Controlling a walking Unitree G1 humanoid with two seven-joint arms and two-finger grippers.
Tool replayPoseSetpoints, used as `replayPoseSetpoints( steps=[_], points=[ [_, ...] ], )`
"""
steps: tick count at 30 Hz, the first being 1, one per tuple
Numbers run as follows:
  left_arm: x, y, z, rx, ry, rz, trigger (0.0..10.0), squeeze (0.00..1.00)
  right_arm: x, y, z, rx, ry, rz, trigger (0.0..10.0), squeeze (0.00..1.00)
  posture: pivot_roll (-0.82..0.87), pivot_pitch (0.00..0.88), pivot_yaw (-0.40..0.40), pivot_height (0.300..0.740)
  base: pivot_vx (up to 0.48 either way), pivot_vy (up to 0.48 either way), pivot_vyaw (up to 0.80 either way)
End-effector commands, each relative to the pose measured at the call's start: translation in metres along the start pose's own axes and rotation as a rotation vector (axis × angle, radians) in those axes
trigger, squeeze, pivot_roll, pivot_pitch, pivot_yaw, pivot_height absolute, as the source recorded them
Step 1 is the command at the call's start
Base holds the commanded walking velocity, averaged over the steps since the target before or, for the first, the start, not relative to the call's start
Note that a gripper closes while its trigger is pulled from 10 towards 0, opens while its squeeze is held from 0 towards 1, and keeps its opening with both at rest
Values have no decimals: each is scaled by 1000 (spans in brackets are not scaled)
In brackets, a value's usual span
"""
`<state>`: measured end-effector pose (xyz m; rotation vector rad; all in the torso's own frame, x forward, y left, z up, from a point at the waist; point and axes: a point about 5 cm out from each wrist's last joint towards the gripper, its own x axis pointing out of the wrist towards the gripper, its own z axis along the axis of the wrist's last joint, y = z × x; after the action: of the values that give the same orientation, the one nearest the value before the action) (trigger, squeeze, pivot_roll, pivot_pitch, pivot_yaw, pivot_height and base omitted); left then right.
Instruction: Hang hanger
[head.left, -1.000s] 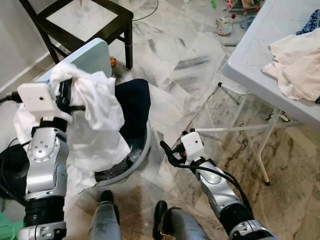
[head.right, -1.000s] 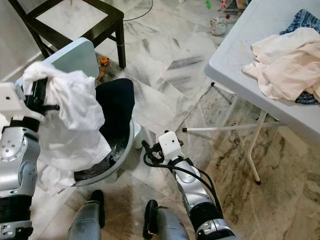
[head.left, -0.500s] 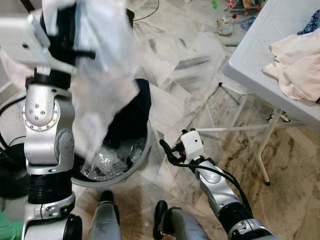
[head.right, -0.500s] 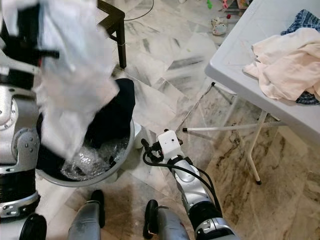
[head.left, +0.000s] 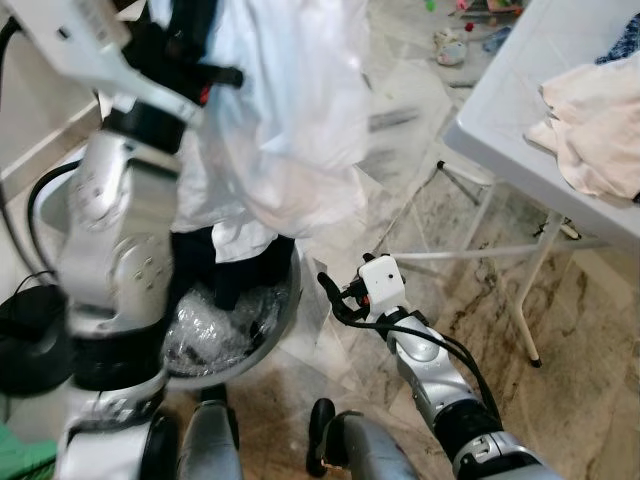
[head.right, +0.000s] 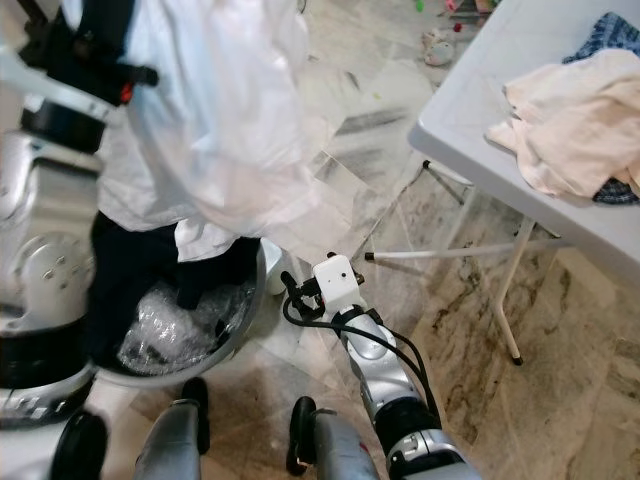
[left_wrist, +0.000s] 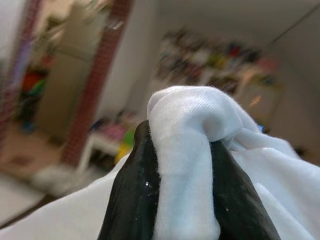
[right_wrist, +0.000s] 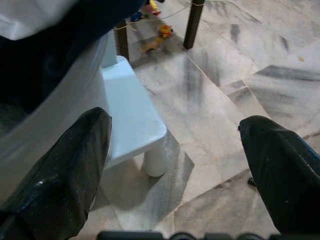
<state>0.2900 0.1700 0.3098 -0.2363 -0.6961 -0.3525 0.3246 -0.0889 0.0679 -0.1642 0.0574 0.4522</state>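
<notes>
Left gripper upper left of frame, fingers clamped on fold of white garment, cloth hanging over basin lower left. Right gripper low at centre, jaws spread, empty. Hanger itself not discernible. Table upper right. Advice: lift garment fully clear of basin, keep pinch firm, avoid snagging rim.

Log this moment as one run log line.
left gripper: shut on white garment, raised above basin | right gripper: open, low, idle | hanger: none seen
</notes>
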Motion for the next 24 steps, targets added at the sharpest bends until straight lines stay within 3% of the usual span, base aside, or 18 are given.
replayPoseSetpoints(
  steps=[1, 2, 3, 6, 13, 16, 17, 18, 19, 20, 21, 22, 24],
  points=[
    [-28, 6, -6, 41, 51, 51, 0, 0, -7, -1, -13, 20, 42, -6, 10000, 0, 299, 340, -167, 740, 0, 0, 0],
    [-28, 6, -6, 41, 51, 51, 0, 0, -7, -1, -13, 20, 42, -6, 10000, 0, 299, 340, -167, 740, 0, 0, 0],
    [-65, 18, -28, 104, 156, 166, 0, 0, -6, 0, -13, 16, 48, 6, 10000, 0, 314, 345, -176, 740, 0, 0, 0],
    [-109, 29, -58, 137, 309, 295, 0, 0, -3, 4, -11, 12, 49, 29, 10000, 0, 327, 347, -189, 740, 0, 0, 0],
    [-131, 26, -67, 126, 377, 350, 0, 0, 2, 3, -6, 7, 41, 36, 10000, 0, 341, 341, -192, 740, 0, 0, 0],
    [-158, 24, -82, 154, 481, 379, 0, 0, 2, 3, -6, 6, 40, 38, 10000, 0, 339, 343, -189, 740, 0, 0, 0],
    [-158, 24, -82, 154, 481, 379, 0, 0, 2, 3, -6, 6, 40, 38, 10000, 0, 339, 343, -189, 740, 0, 0, 0],
    [-169, 24, -88, 163, 519, 390, 2941, 0, 1, 3, -7, 7, 40, 38, 10000, 0, 340, 344, -188, 740, 0, 0, 0],
    [-169, 24, -88, 163, 519, 390, 2941, 0, 1, 3, -7, 7, 40, 38, 10000, 0, 340, 344, -188, 740, 0, 0, 0],
    [-179, 25, -94, 169, 560, 414, 10000, 0, 1, 3, -8, 9, 41, 37, 10000, 0, 336, 345, -187, 740, 0, 0, 0],
    [-185, 26, -97, 166, 581, 423, 10000, 667, 0, 3, -9, 10, 43, 36, 10000, 0, 335, 346, -187, 740, 0, 0, 0],
    [-187, 28, -97, 174, 587, 429, 10000, 1000, 0, 4, -9, 10, 44, 35, 10000, 0, 335, 346, -187, 740, 0, 0, 0],
    [-188, 32, -97, 231, 605, 437, 10000, 1000, -1, 3, -9, 11, 45, 34, 10000, 0, 330, 346, -187, 740, 0, 0, 0]
  ],
)
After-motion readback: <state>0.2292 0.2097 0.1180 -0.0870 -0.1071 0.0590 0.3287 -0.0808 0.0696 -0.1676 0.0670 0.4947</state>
